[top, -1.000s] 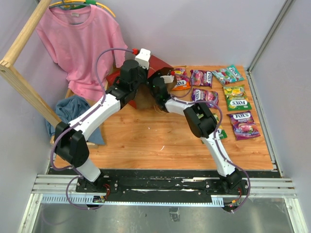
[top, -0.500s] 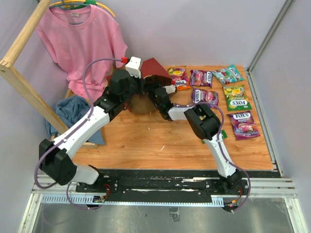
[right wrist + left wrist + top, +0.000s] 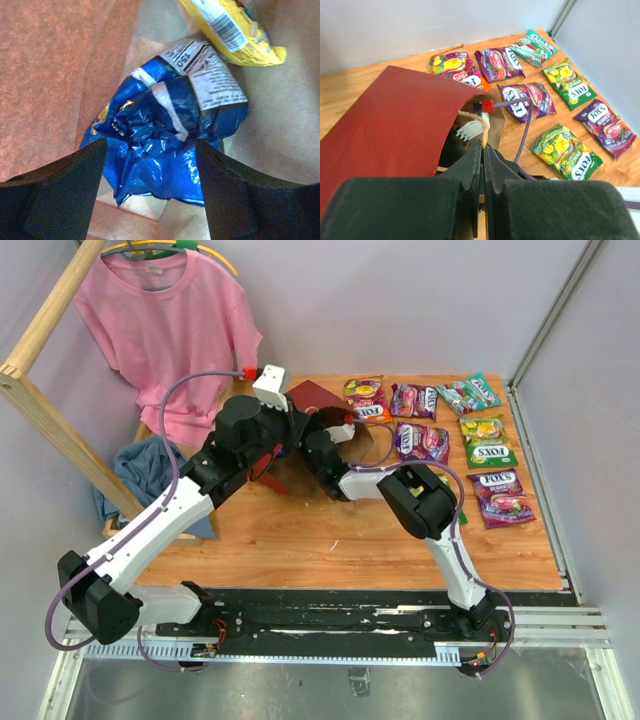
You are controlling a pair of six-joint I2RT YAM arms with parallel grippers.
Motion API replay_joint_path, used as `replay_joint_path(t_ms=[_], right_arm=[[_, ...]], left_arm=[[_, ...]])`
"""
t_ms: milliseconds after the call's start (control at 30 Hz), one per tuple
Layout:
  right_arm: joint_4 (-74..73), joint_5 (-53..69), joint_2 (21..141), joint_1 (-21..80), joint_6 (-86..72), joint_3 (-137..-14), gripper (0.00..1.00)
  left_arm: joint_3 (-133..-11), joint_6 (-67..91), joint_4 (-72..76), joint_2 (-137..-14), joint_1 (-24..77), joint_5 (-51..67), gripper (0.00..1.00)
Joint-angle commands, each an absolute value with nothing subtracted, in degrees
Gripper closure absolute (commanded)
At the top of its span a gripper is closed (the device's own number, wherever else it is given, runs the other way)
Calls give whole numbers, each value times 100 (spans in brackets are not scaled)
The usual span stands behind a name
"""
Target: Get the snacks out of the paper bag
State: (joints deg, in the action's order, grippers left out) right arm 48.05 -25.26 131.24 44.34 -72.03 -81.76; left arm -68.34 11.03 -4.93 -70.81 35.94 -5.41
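- My left gripper (image 3: 482, 150) is pinched fully closed on the twine handle (image 3: 481, 125) of the paper bag (image 3: 395, 125). Its own bulk hides the rest of the loop.
- The bag's dark red side faces up, with the mouth turned toward the candy. From above, my left wrist covers much of the bag.
- My right gripper (image 3: 150, 150) is inside the bag with its jaws spread wide, one finger on each side of the crumpled blue packet (image 3: 165, 110). I can't tell whether either finger touches it.
- A yellow packet (image 3: 230, 30) lies just beyond the blue one, cut off at the frame's top edge.
- From above, the right gripper is hidden within the bag.
- Six candy packets (image 3: 421, 438) lie in the open on the table (image 3: 300, 530), right of the bag. A seventh, green one sits partly under my right forearm.
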Motion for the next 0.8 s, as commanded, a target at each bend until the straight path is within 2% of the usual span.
replay_joint_path(t_ms=[0,100,267,500,633,767], right_arm=[[3938,-3306,12631,4602,-7322,-8014,27],[3241,-3438,12407,4648,-7604,-7927,24],[2946,-3621,12356,4695,-7644,-7945,20],[2750,-3547,12841,4671,-7767,-8507,23],[2654,-3526,13088,4667,-7866,-8768,27],[2654,-3527,13257,4620,-7945,-8934,38]], left_arm=[[-6833,1230,-589,-7142,3746,-609,96],[-6790,1184,-594,-7138,3787,-675,96],[-6700,1177,-566,-7022,3797,-686,96],[-6659,1186,-610,-6872,3797,-651,96],[-6644,1187,-595,-6834,3797,-642,95],[-6652,1176,-596,-6872,3797,-667,95]])
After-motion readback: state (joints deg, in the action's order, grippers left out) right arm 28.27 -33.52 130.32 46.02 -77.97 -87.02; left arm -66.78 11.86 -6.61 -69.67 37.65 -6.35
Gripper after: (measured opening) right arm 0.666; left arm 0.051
